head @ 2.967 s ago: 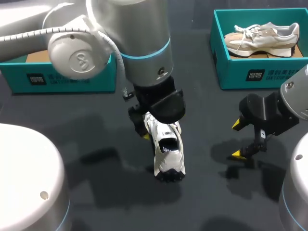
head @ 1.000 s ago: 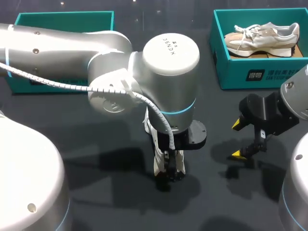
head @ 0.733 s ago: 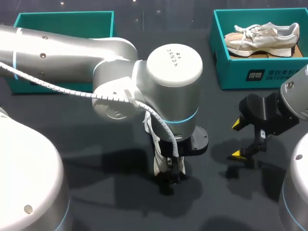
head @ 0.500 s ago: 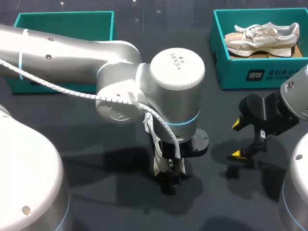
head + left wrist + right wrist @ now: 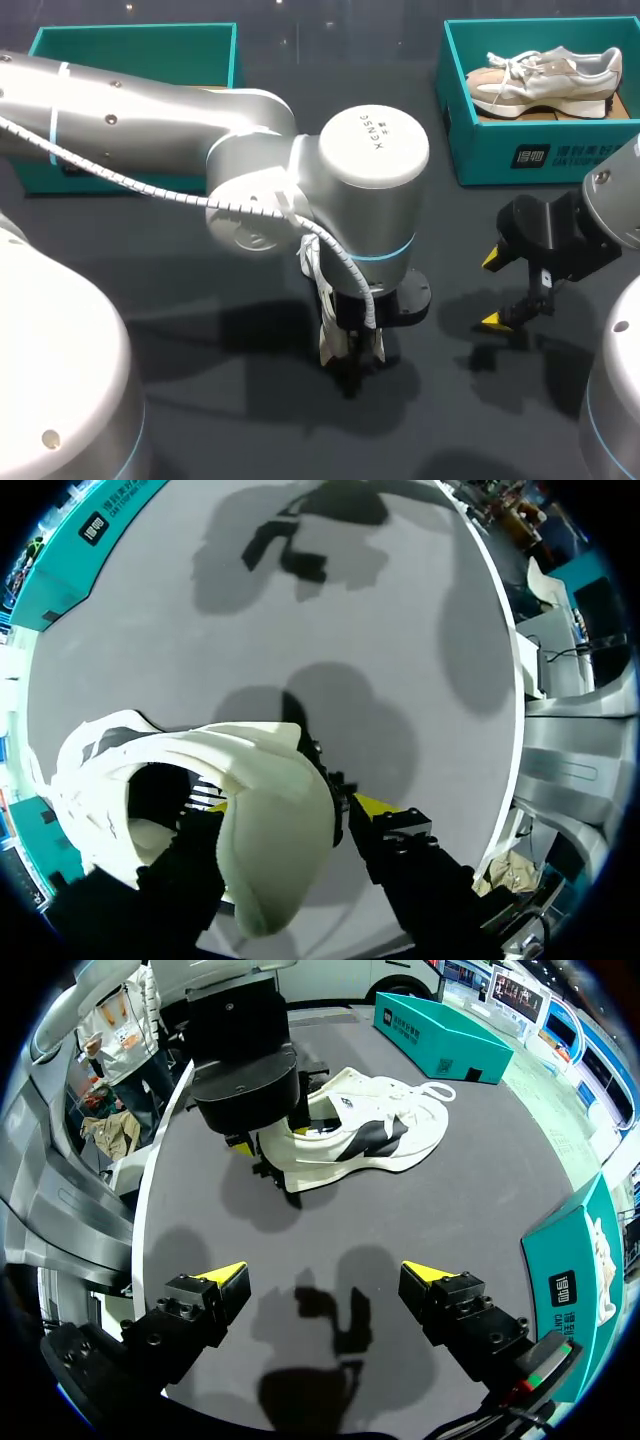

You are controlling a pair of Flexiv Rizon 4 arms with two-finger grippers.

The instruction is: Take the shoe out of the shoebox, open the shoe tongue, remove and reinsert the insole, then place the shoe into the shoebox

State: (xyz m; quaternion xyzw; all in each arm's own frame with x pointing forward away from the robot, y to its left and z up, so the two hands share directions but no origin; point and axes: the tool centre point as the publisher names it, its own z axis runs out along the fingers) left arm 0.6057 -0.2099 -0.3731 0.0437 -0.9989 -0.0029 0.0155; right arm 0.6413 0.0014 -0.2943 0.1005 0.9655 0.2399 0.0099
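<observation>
So the shoe (image 5: 400,1130) is sitting out of the shoebox (image 5: 135,40) around 6 o'clock on the table (image 5: 200,300), the left gripper (image 5: 288,825) is clamping its heel, the right gripper (image 5: 322,1275) is hanging wide open at 3 o'clock, and I'm guessing tongue, insole and reboxing are all waiting.

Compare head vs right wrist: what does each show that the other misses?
Head only: the left arm covering most of the shoe, and the second shoe in full inside the right box.
Right wrist only: the shoe's whole side with its black patch and laces, and a clear look at the left end effector at its heel.
Both: the shoe on the table, the left box and the right box, and the right end effector, open.
</observation>
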